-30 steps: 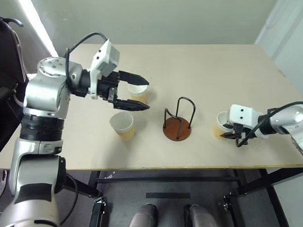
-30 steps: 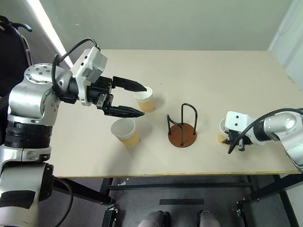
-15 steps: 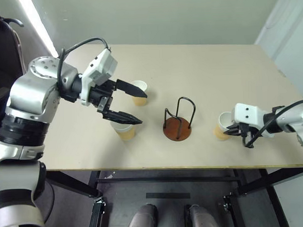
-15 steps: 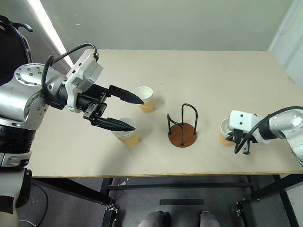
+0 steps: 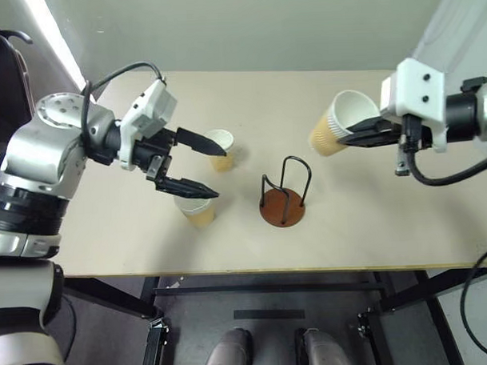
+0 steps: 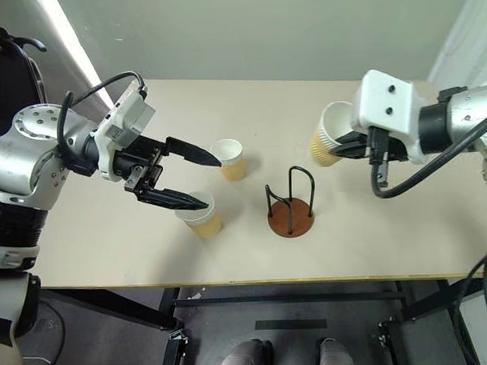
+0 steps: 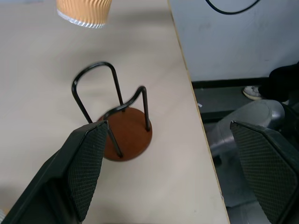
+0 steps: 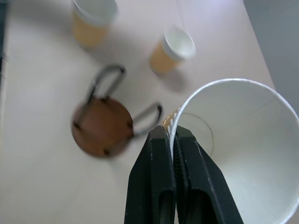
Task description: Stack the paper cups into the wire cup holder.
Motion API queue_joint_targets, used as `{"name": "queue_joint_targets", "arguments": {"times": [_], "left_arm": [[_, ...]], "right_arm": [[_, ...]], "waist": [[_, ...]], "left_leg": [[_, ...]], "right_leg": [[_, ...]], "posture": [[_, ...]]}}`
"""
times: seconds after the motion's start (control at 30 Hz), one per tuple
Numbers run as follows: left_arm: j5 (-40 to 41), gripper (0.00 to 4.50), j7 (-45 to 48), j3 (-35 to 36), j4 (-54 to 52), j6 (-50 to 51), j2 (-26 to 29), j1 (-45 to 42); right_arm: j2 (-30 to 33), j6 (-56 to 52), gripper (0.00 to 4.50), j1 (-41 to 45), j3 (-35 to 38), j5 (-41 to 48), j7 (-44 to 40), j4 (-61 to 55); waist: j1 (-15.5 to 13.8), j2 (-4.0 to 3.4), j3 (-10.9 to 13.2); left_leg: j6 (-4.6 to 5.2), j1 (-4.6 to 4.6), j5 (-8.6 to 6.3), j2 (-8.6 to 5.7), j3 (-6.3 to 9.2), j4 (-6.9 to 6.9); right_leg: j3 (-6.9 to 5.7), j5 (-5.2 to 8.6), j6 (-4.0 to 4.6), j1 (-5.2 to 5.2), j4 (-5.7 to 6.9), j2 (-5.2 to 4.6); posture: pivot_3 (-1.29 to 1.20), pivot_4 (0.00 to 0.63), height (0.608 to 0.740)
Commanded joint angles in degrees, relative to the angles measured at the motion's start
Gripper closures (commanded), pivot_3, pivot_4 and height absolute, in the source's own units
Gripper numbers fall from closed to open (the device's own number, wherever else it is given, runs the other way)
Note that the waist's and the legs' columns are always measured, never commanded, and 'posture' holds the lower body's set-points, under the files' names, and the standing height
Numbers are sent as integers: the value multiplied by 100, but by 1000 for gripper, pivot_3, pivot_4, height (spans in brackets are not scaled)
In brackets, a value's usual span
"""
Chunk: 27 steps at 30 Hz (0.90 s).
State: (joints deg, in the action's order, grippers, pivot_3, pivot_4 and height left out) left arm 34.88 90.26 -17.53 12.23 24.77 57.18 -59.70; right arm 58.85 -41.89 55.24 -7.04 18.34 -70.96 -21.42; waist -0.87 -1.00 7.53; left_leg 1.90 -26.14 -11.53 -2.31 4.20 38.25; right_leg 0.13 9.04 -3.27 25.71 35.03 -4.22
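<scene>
Right gripper (image 5: 362, 133) pinches rim of raised cup (image 5: 334, 123), tilted, above table right of wire holder (image 5: 285, 195). Left gripper (image 5: 196, 164) gapes wide over two cups standing on table (image 5: 373, 226). Advice: level cup, centre over loops, lower straight.

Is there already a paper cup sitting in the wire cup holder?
No, the wire cup holder stands empty on the table, its bare brown base showing between the wire loops.

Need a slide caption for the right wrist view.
Right gripper pinching a paper cup's rim above the wire cup holder; two more cups on the table.
</scene>
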Motion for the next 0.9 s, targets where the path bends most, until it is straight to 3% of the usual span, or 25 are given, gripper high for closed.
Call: {"name": "queue_joint_targets", "arguments": {"times": [0.03, 0.37, 0.9], "left_arm": [[159, 0, 224, 7, 54, -148, 166, -219], [47, 0, 224, 390, 409, -125, 43, -503], [-66, 0, 224, 690, 404, 1, 9, -510]], "right_arm": [[-182, -136, 4483, 155, -147, 122, 54, -229], [-784, 196, 4483, 338, -711, -160, 44, 150], [-971, 788, 4483, 136, -1112, -613, -142, 484]], "waist": [[3, 0, 0], [14, 0, 0], [16, 0, 0]], "left_leg": [[0, 0, 0, 0, 0, 0], [-1, -2, 2, 0, 0, 0], [-2, -12, 3, 0, 0, 0]], "right_leg": [[0, 0, 0, 1, 0, 0], [0, 2, 4, 5, 1, 0], [0, 3, 5, 15, 3, 0]], "posture": [[0, 150, 740], [0, 150, 740], [0, 150, 740]]}}
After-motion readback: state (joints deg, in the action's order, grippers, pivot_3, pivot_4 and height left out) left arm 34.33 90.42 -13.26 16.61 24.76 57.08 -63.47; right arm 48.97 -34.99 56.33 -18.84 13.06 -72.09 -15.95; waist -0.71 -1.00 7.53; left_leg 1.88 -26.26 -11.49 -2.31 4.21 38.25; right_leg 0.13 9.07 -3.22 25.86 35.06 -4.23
